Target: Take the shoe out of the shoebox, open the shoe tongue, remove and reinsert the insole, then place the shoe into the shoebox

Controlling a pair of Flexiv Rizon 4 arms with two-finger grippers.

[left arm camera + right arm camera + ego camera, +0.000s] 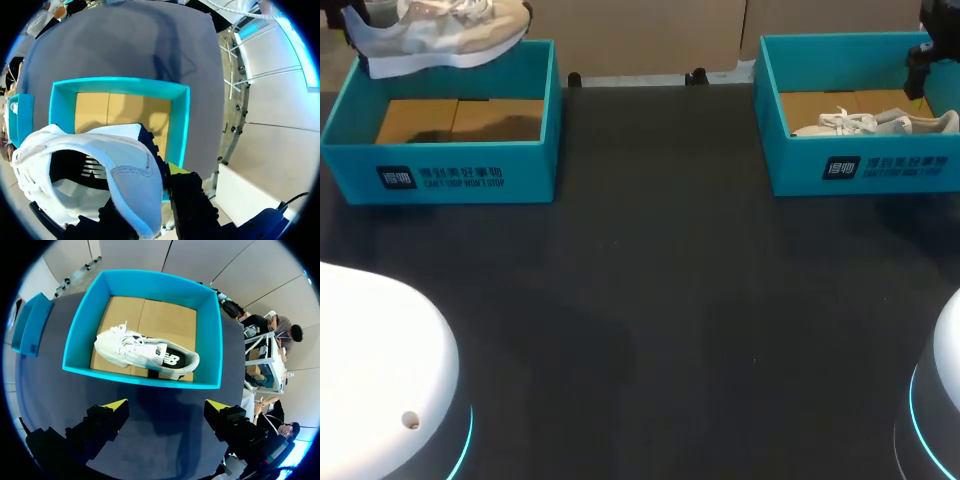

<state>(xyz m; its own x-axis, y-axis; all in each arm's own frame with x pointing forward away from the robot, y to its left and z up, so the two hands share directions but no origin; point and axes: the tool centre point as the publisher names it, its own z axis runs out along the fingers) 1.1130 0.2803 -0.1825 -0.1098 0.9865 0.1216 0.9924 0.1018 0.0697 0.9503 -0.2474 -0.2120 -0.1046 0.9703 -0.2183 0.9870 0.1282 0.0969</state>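
On the dark worktop (670, 300), as seen from the head view, two teal boxes are set: the left shoebox (440, 172) at about 10 o'clock and the right shoebox (860, 165) at about 2 o'clock. The left shoebox is shown empty, only its cardboard floor being visible, and the lifted shoe (440, 35) is held in the air over its far rim, at about 11 o'clock. The taking-out step is therefore judged done for this shoe, and the final placing is not done. Whether the tongue has been opened or the insole handled cannot be told: only a dark opening is seen in the left wrist view. A second shoe (875, 123) is seen standing upright inside the right shoebox, untouched. The left claw (147, 202) is judged to be clenched on the lifted shoe at its heel end, dark fingers being seen on either side of it and one yellow tip showing just beside it. The right claw (167, 412) is spread wide, nothing being held or touched. It hangs above the worktop just short of the right shoebox's near wall, with the second shoe ahead of it.
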